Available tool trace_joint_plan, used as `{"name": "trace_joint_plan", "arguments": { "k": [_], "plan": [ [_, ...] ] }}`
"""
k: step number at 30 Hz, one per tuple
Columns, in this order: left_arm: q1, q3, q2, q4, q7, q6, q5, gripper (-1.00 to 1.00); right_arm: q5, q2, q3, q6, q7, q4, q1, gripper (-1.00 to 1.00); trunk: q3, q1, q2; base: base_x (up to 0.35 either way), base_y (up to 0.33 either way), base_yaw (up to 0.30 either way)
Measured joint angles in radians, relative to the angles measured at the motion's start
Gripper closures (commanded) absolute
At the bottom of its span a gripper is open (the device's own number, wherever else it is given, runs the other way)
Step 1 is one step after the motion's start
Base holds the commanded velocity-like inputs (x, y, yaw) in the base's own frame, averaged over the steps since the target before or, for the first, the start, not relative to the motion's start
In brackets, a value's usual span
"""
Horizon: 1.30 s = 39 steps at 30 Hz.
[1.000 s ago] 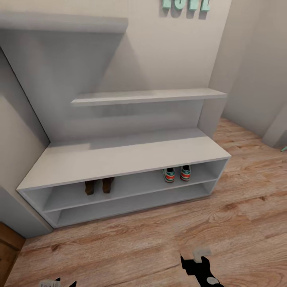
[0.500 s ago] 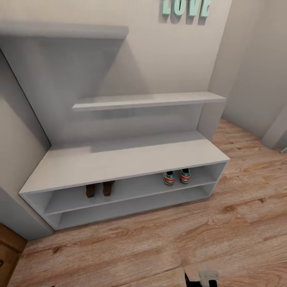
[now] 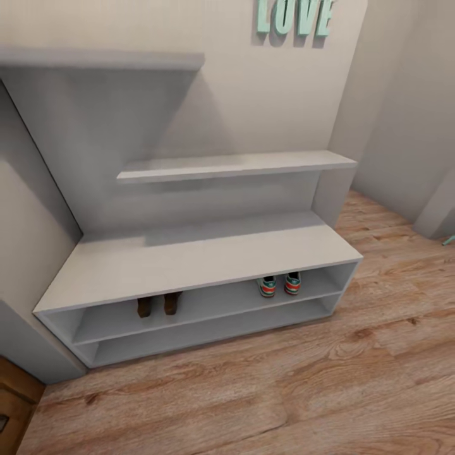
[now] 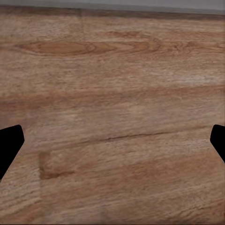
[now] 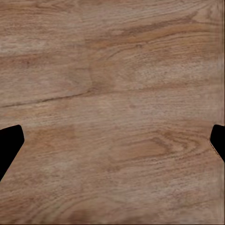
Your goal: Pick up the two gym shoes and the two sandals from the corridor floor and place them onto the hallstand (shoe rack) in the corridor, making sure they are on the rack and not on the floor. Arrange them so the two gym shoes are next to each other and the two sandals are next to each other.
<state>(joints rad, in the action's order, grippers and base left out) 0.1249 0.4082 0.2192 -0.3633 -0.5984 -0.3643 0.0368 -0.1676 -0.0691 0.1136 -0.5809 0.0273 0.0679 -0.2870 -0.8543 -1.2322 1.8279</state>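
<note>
The pale grey hallstand (image 3: 189,256) stands against the wall in the head view. On its upper open shelf, the two gym shoes (image 3: 280,285) sit side by side at the right, heels outward. The two dark brown sandals (image 3: 158,304) sit side by side on the same shelf toward the left. Wood-plank corridor floor (image 3: 284,392) lies in front. In the left wrist view my left gripper (image 4: 112,140) is open over bare floor, its black fingertips (image 4: 9,143) at the frame's sides. My right gripper (image 5: 112,140) is likewise open above bare planks, holding nothing.
Teal letters (image 3: 294,16) hang on the wall above the rack. A wall corner (image 3: 354,126) rises right of the rack. A brown wooden unit (image 3: 12,404) shows at the lower left edge. The lower shelf (image 3: 208,328) holds nothing.
The head camera has tilted or drawn back, so the whole scene sits slightly lower and smaller. Both grippers, seen earlier at the bottom edge, have dropped out of the head view. The shoes have not moved.
</note>
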Motion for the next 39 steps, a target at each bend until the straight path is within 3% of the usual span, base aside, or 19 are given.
{"name": "trace_joint_plan", "arguments": {
  "k": [5,13,39],
  "plan": [
    [0.0,-0.001,-0.004,0.018,0.015,-0.003,-0.002,-1.0,0.0,-0.018,0.0,0.0,0.0,-0.002,0.03,-1.0,0.016,0.019,-0.035,0.0,0.0,0.0],
    [0.0,0.001,-0.005,0.029,0.022,-0.004,0.0,-1.0,0.0,-0.026,0.0,-0.001,0.0,-0.006,0.077,-1.0,0.041,0.05,-0.091,0.0,0.0,0.0],
    [0.0,0.0,-0.006,0.048,0.022,-0.005,-0.001,-1.0,0.001,-0.012,-0.002,0.003,0.0,-0.032,0.097,-1.0,0.122,0.15,-0.273,0.0,0.0,0.0]
  ]
}}
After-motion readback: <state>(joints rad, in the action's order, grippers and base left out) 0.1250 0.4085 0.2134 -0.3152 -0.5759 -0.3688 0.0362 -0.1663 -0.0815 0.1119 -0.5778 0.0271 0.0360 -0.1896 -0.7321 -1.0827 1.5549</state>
